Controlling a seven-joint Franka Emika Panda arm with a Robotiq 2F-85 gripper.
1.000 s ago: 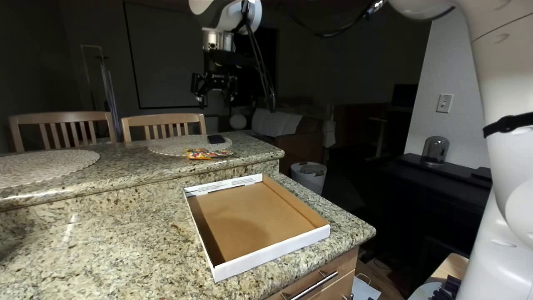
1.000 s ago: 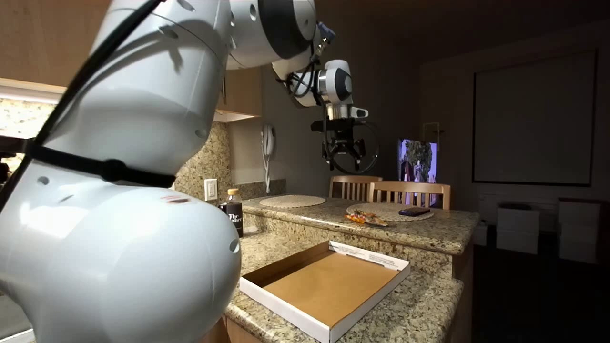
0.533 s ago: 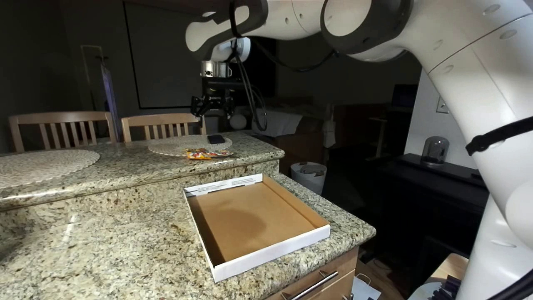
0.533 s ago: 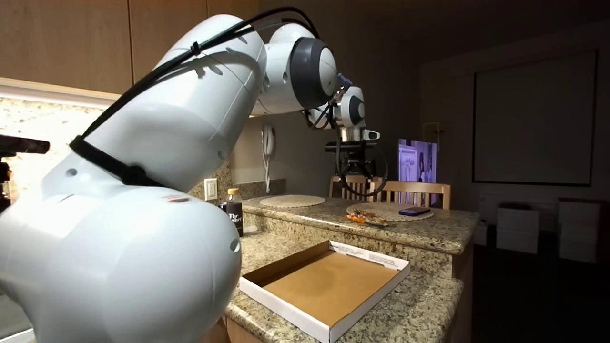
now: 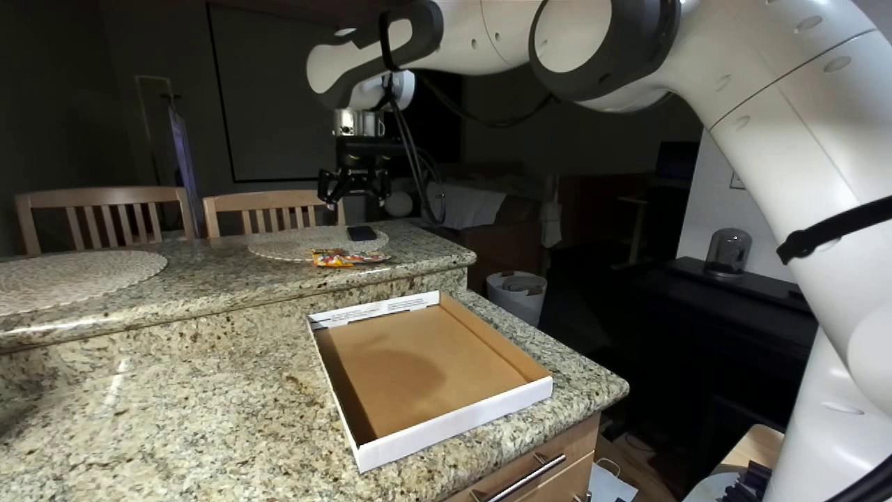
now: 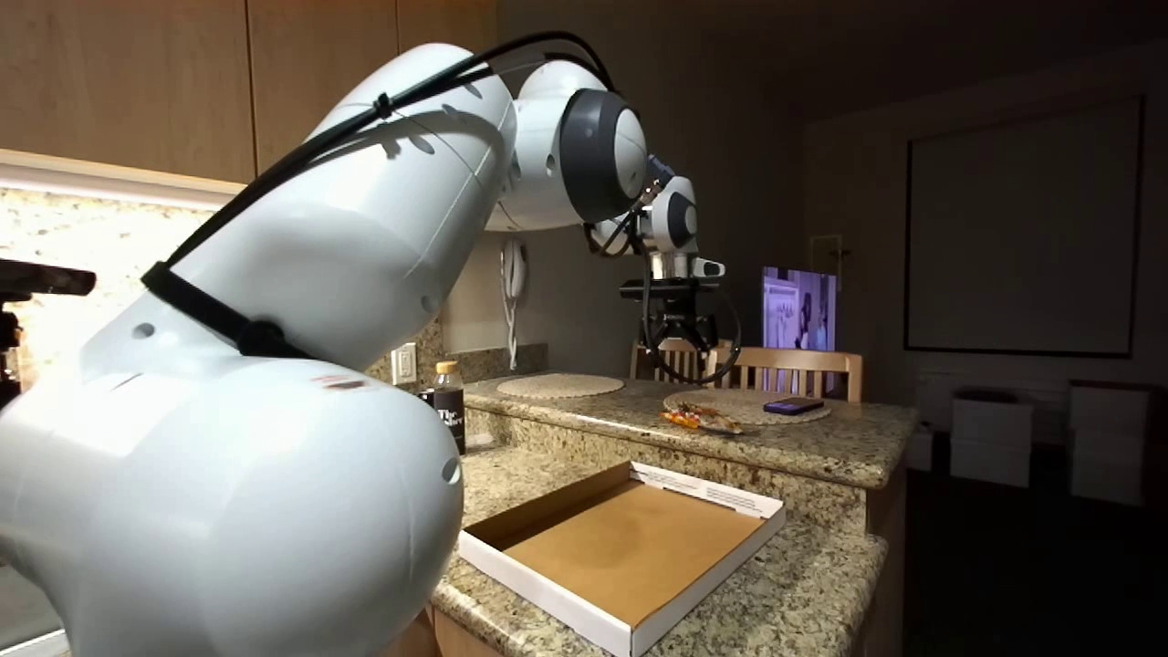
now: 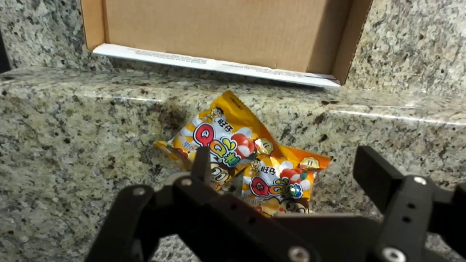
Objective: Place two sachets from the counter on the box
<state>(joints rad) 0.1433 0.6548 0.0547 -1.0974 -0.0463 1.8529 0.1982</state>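
Brings tool (image 7: 282, 163) lower than second ago, spread apart, above two touching Wangzai QQ sachets (image 7: 244, 147) on raised granite tabletop (image 7: 91, 163). Likely light, soft, slippery; best pinched singly across middle.

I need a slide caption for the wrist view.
The open gripper hovers above two sachets on the speckled granite counter, the cardboard box cut off at the top.

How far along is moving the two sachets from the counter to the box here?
Done: apparently no placement yet; both sachets lie on the counter, outside the box. In hand: neither is gripped; the end effector hangs open above them. Left: the whole job, it seems: grasping each and setting both on the box.
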